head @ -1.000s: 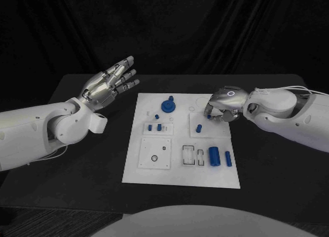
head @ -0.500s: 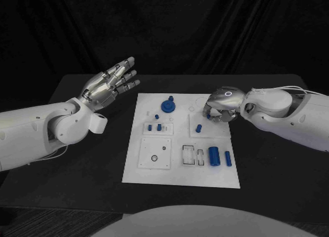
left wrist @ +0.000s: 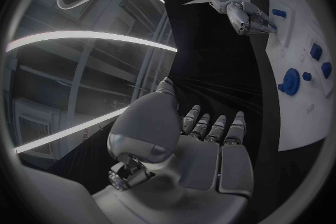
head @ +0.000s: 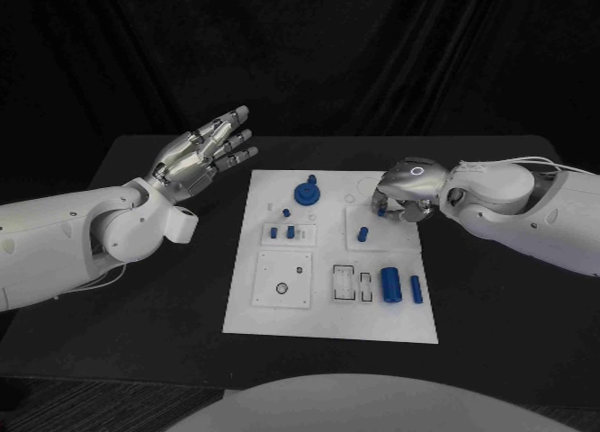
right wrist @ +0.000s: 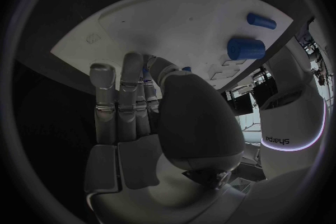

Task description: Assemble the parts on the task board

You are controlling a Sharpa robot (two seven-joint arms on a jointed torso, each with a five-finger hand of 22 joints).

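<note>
The white task board point(head: 332, 315) lies mid-table. On it are a round blue part point(head: 306, 192), several small blue pegs such as one point(head: 362, 235) near the middle, a thick blue cylinder point(head: 390, 285) and a slim one point(head: 416, 289). My right hand point(head: 406, 191) curls down over the board's far right corner. Its fingertips close around a small blue part point(head: 378, 211), which is mostly hidden. In the right wrist view the right hand point(right wrist: 140, 117) points its fingers down at the board point(right wrist: 140, 28). My left hand point(head: 202, 155) is raised left of the board, fingers spread, holding nothing.
White recessed plates point(head: 282, 279) and rectangular slots point(head: 345, 282) sit on the near half of the board. The black table point(head: 507, 297) extends on both sides. The left wrist view shows the right hand point(left wrist: 248, 18) over the board point(left wrist: 308, 106).
My right hand has stayed over the board's far right corner, still curled over the small blue part. The left hand has barely moved.
</note>
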